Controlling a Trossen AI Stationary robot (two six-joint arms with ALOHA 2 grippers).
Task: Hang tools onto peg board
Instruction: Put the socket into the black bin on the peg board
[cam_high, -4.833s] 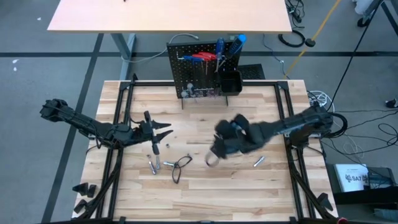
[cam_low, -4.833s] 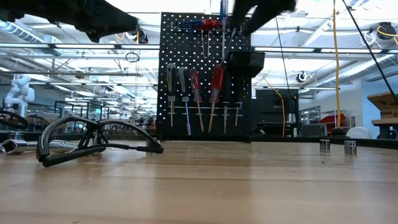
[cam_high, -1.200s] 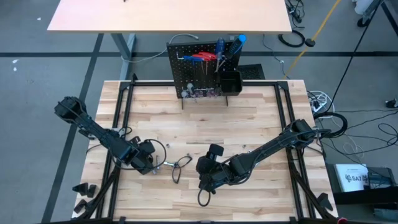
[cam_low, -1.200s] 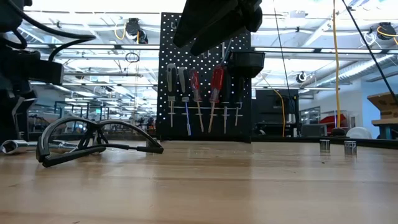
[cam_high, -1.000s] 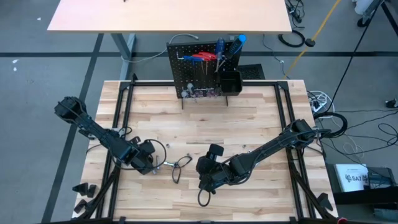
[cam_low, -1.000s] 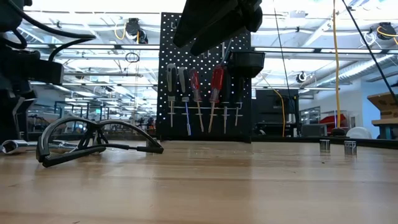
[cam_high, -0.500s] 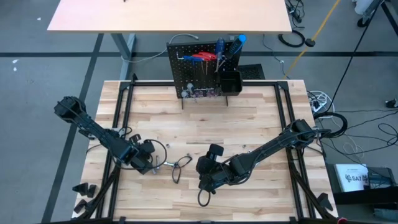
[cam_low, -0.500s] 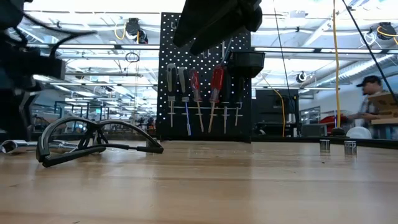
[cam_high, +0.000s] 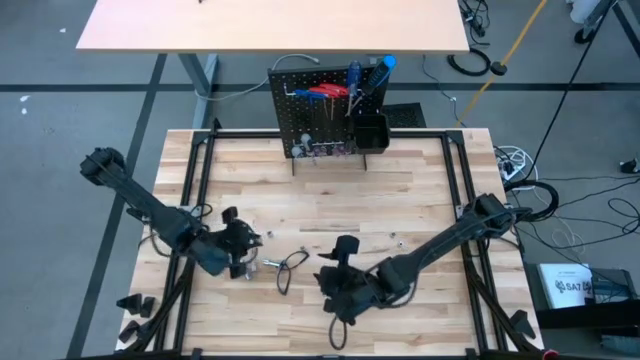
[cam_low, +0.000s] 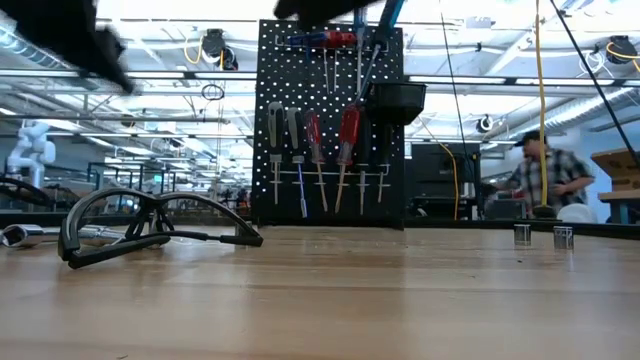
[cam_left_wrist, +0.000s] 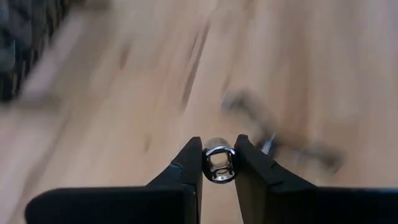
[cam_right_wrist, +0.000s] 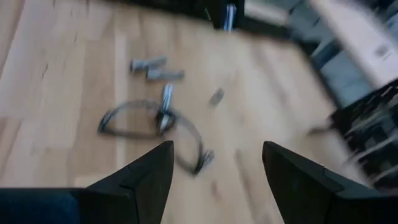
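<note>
one silver bit (cam_left_wrist: 219, 166) now lifted; left gripper (cam_left_wrist: 218, 163) clamped

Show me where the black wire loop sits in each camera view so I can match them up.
High view: black wire loop on the table, front centre.
Low view: loop at left, near foreground.
Left wrist view: blurred dark shape, probably the loop.
Right wrist view: loop centre.
Shared landmark: peg board.

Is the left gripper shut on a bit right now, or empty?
Shut on a bit: in the left wrist view the left gripper has both fingers pressed against a small silver socket bit.
</note>
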